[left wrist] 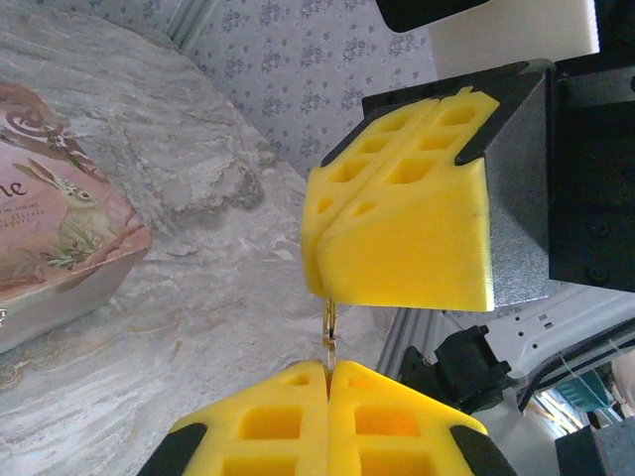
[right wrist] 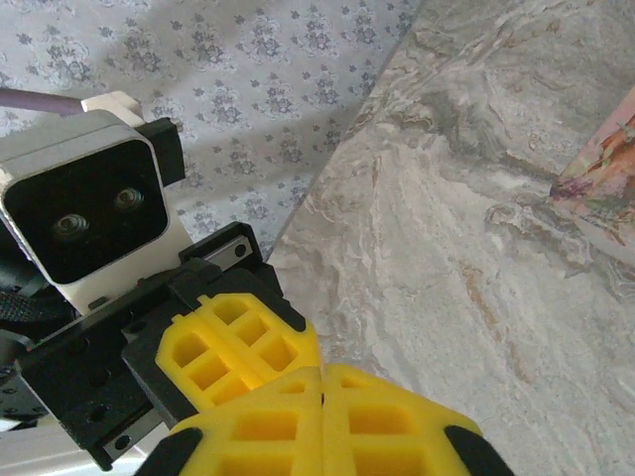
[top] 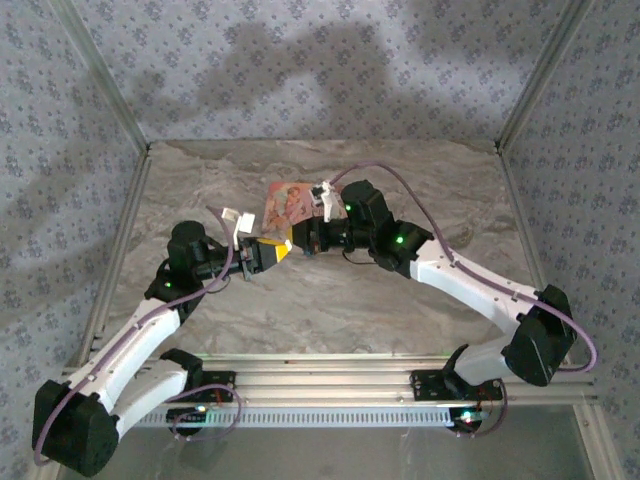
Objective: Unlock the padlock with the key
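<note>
The only lettering I can make out is on the pink lid of the box (left wrist: 69, 233) — a curly "ne", the tail end of a word cut off at the edge — with a line of fine print underneath, too small to read.

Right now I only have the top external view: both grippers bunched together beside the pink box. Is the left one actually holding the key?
Observer: Yes. In the left wrist view the left gripper is shut on a thin brass key, whose blade pokes out past its fingertips.
Operator: Does the blade reach the right gripper?
Observer: Its tip appears to touch the right gripper at the edge of the yellow foam.
Operator: Is the padlock in there?
Observer: Hidden. The right wrist view shows its pads pressed together.
</note>
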Controlling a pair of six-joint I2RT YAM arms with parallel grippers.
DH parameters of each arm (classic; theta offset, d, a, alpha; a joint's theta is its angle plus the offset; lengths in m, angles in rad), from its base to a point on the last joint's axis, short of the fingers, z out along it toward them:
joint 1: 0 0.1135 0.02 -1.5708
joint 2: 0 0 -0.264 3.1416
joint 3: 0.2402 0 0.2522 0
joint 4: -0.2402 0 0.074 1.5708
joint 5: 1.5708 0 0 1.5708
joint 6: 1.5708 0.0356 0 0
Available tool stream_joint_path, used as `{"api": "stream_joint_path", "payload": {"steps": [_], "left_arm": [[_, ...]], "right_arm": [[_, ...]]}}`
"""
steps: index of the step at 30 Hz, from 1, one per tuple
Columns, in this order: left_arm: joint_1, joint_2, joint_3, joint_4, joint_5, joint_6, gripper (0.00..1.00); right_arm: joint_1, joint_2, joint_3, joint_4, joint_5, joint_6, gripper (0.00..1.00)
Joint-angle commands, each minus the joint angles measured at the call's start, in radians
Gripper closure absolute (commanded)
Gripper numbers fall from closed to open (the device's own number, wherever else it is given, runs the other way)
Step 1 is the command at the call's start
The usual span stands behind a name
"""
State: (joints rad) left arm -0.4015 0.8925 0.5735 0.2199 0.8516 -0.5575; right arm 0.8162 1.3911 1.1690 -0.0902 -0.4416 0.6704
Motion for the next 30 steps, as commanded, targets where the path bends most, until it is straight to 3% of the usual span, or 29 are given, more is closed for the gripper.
{"api": "stream_joint_path", "payload": {"steps": [1,12,25,30], "left_arm": [[-0.005,-0.018,0.026,0.027,0.017,0.019,1.0],[-0.004,-0.023,0.015,0.045,-0.031,-0.016,1.0],[-0.005,-0.029,-0.108,0.223,-0.192,-0.202,1.0],[-0.006,-0.039,-0.106,0.208,-0.177,-0.186,0.79]], "right_arm": [[-0.001,-0.012,-0.018,0.011,-0.008,0.0,1.0],[-0.001,-0.034,-0.03,0.015,0.024,-0.009,1.0],[-0.012,-0.021,0.015,-0.036,0.096,-0.011,1.0],[-0.011,0.003,0.093,-0.142,0.12,-0.035,1.0]]}}
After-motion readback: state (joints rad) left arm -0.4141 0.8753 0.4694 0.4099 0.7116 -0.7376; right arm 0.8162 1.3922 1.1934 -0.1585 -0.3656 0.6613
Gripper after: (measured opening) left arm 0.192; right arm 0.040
